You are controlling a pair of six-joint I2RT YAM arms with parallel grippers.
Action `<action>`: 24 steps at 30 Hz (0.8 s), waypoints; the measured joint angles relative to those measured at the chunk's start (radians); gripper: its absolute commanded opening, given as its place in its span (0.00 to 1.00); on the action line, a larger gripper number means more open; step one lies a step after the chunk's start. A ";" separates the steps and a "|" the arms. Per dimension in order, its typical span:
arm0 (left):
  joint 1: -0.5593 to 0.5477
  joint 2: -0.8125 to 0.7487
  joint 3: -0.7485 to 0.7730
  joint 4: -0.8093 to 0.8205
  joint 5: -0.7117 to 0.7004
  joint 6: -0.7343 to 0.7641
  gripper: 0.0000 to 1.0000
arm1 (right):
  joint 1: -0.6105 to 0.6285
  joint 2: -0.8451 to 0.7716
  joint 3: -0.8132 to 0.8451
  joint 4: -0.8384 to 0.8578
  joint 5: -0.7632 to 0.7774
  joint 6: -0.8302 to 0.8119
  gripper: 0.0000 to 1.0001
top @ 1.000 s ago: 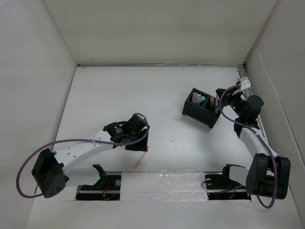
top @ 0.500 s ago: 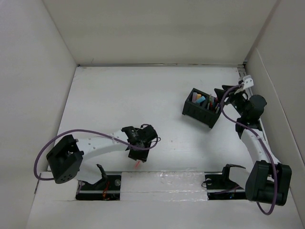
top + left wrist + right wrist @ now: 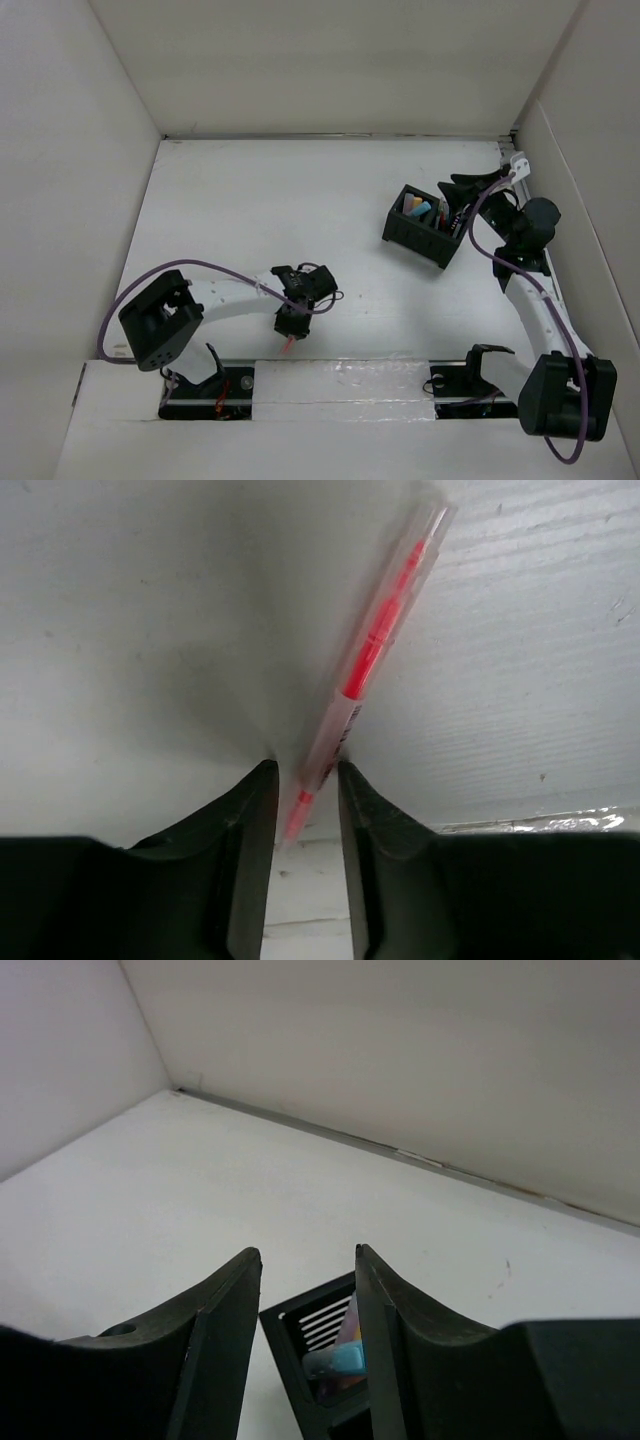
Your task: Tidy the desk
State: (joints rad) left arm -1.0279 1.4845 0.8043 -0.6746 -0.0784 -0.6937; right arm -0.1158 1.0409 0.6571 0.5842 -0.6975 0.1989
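**Left arm** [image 3: 225, 297]: folded low across the lower left of the top view, with the wrist bent so the left fingers [image 3: 288, 330] point toward the bottom edge. In the left wrist view the left fingers [image 3: 302, 772] are narrowly parted and clamp nothing. The tabletop [image 3: 250, 200] lies directly beneath them. A red pen [image 3: 375, 645] lies flat on it. Its lower end sits in the gap between the tips, and no contact with either tip is evident. Its long axis runs from lower centre to upper right of that frame.

**Right arm** [image 3: 530, 305]: rises along the right side of the top view. The right fingers [image 3: 452, 185] point left, above the upper right corner of a black box [image 3: 415, 235]. In the right wrist view they are moderately parted and empty, with the box and its coloured contents below the gap.

**Tabletop:** flat and white, reaching the wall panels [image 3: 330, 60]. Which side is longer cannot be told.
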 measured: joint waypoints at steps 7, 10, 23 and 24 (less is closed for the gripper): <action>0.000 0.011 0.000 0.036 -0.006 -0.011 0.00 | 0.034 -0.037 0.016 -0.034 -0.032 0.012 0.46; -0.001 0.002 0.000 0.047 -0.022 -0.011 0.00 | 0.070 -0.064 0.021 -0.121 -0.035 -0.024 0.49; -0.001 -0.247 0.294 0.273 -0.135 0.068 0.00 | 0.329 -0.137 0.023 -0.322 -0.042 -0.061 0.58; -0.001 -0.264 0.312 0.307 -0.138 0.081 0.00 | 0.344 -0.139 0.023 -0.320 -0.044 -0.050 0.59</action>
State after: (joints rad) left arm -1.0286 1.2205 1.1160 -0.3676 -0.2161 -0.6125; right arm 0.2283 0.9020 0.6800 0.2638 -0.7418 0.1490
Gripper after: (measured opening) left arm 0.034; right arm 0.574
